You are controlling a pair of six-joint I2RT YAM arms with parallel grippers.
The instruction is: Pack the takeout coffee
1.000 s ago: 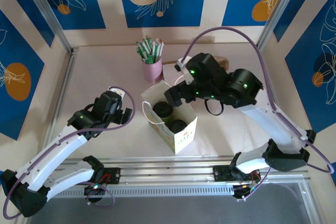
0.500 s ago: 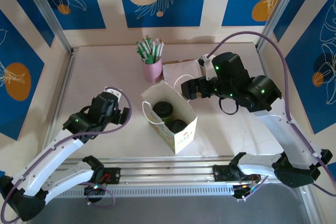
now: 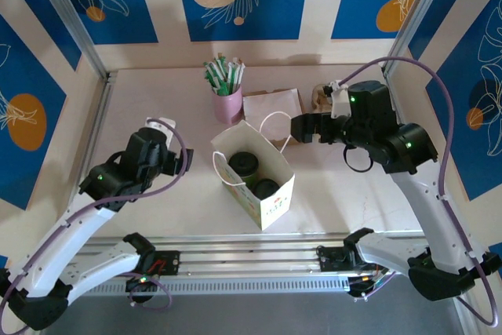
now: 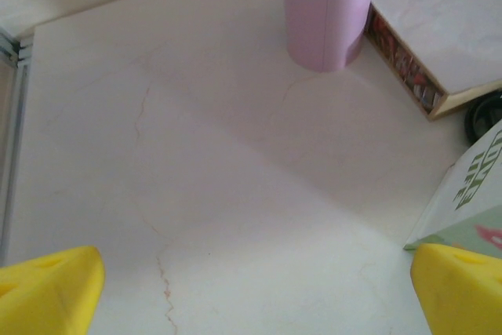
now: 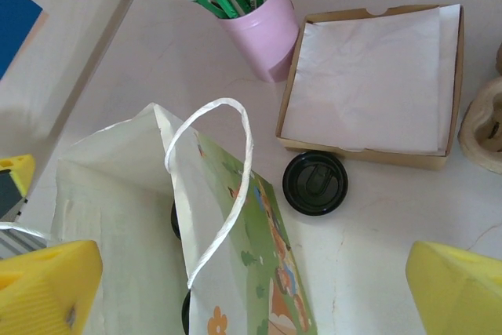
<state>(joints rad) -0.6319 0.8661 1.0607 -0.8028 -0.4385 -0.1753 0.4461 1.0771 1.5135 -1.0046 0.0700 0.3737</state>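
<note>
1. Two lidded coffee cups [image 3: 245, 165] stand inside the paper bag [image 3: 276, 203] mid-tabletop [image 3: 149, 100]; that much looks packed.
2. Another black lid [image 5: 314, 183] sits outside, between the bag and the napkin box [image 5: 369, 76]; whether a cup is beneath it, I cannot tell.
3. The left tool [image 4: 255, 296] and right tool [image 5: 251, 292] both gape wide, holding nothing.

Paper bag [image 3: 263, 186]: white, printed with green leaves and small orange flowers, white cord handles. Takeout coffee [image 3: 245, 165]: black lid. Loose lid [image 5: 314, 183]: glossy black. Cup [image 3: 228, 105]: pink. Sticks [image 3: 223, 74]: green and white. Box [image 5: 369, 154]: brown, lined with white paper. Wall panels [image 3: 267, 21]: blue with white leaf outlines, tan and orange discs. Table [image 3: 157, 100]: pale cream, faintly veined.
</note>
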